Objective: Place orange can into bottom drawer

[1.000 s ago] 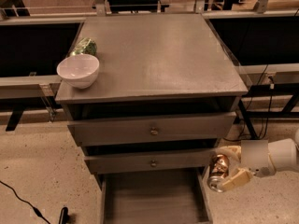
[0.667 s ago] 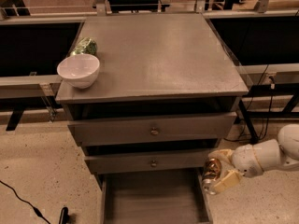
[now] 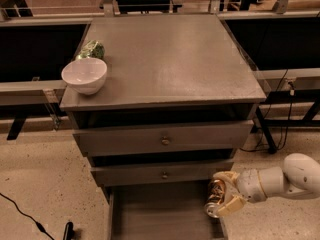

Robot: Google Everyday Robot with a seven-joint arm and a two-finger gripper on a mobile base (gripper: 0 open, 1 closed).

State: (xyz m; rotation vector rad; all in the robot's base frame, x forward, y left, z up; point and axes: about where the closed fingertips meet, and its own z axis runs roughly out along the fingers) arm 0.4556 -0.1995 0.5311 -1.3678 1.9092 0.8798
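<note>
Your claw [image 3: 223,194] is clamped on the orange can [image 3: 215,198], holding it low over the right wall of the open bottom drawer [image 3: 160,211]. If you release here, the can may catch that thin wall and tumble out onto the floor [image 3: 40,184], so move inward first.

Grey cabinet top [image 3: 170,59]: white bowl [image 3: 84,75] + green bag [image 3: 91,49] at L edge; claw [image 3: 219,194] w/ orange can [image 3: 215,190] at bottom drawer [image 3: 160,214] R side

Glossy metal orange can [image 3: 214,203] in claw [image 3: 219,194]
</note>
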